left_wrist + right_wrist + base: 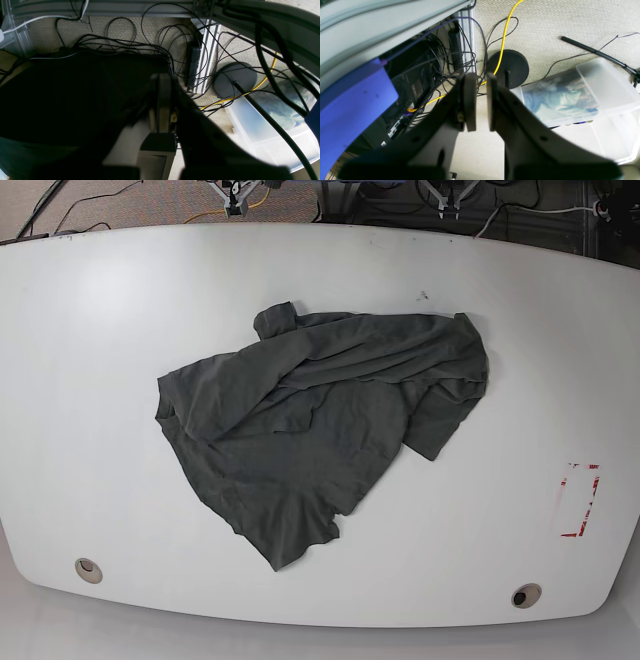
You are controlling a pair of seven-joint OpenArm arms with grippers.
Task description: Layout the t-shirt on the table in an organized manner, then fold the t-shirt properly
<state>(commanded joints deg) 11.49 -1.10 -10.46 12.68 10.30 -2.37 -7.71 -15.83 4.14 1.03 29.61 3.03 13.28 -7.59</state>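
Note:
The dark grey t-shirt lies crumpled near the middle of the white table, its cloth folded over itself, with one sleeve toward the far side and the hem toward the near edge. Both grippers are off the table, beyond its far edge, and neither touches the shirt. My left gripper has its fingers pressed together with nothing between them. My right gripper stands slightly open, a narrow empty gap between its pads. In the base view only the arm tips show, the right gripper and the left gripper.
Red tape marks sit at the table's right. Two grommet holes are near the front edge. Under the wrist cameras, the floor holds tangled cables, a round black stand base, a clear plastic bin and a computer case.

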